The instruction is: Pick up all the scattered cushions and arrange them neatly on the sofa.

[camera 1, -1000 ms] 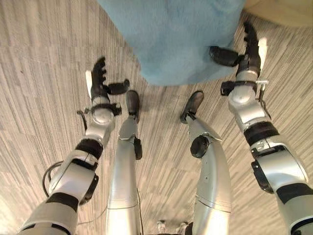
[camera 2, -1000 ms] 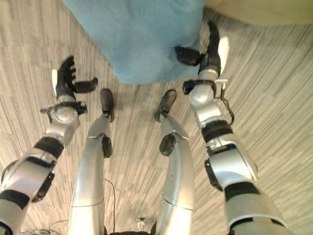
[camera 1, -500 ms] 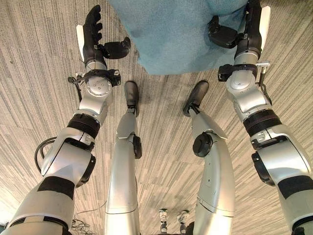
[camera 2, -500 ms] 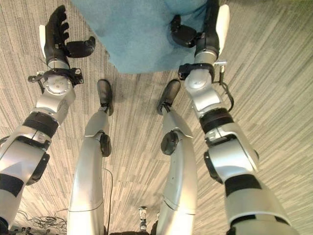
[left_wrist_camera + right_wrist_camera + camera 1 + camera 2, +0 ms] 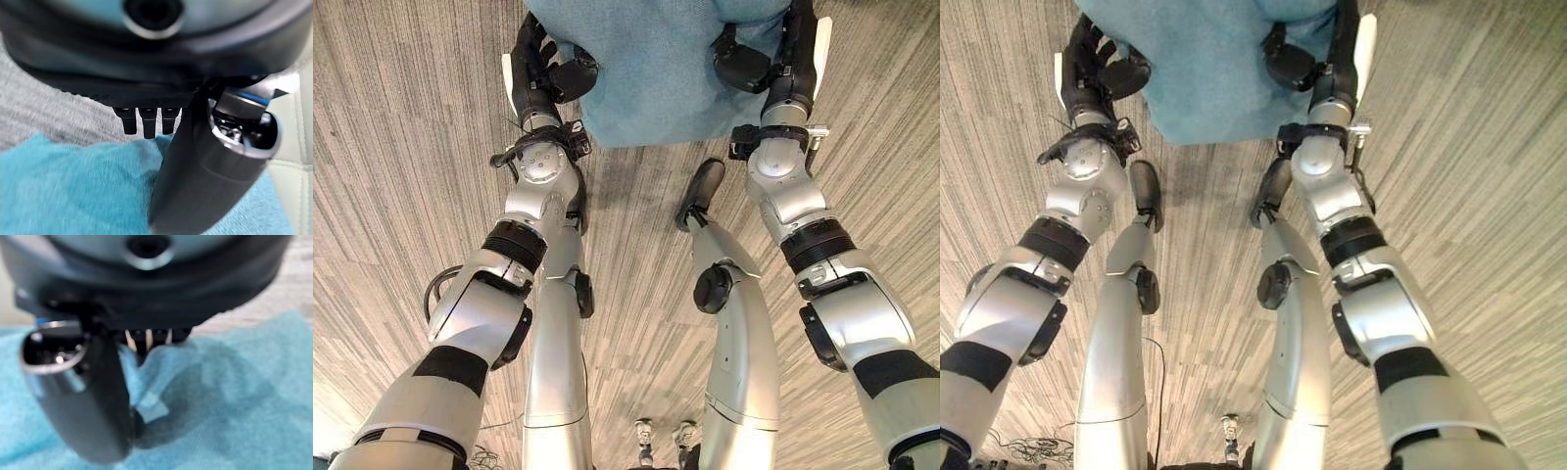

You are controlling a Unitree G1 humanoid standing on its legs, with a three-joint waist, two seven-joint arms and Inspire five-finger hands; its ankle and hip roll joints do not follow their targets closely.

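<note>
Teal fabric marks the cushion [image 5: 656, 69], which lies on the grey striped carpet floor [image 5: 401, 196] directly ahead of the robot, at the top of both eye views. Its near edge runs across the view from left to right; its far part is cut off by the frame, so the long axis cannot be determined.

Left robot hand [image 5: 543, 73]: set against the cushion's left edge, thumb curved over the top of the fabric, fingers along the side. The left wrist view shows the thumb [image 5: 205, 166] lying on the teal cloth and the fingertips [image 5: 144, 122] meeting the cushion's edge.

Right robot hand [image 5: 773, 64]: set against the cushion's right side, thumb pressed onto the top surface. The right wrist view shows the thumb [image 5: 93, 396] bearing into the cloth, which puckers into a fold there, with the fingertips at the fabric's edge beyond.

The left wrist view also shows a pale, stitched cream surface [image 5: 298, 142] beside the cushion, which the eye views do not show.
</note>
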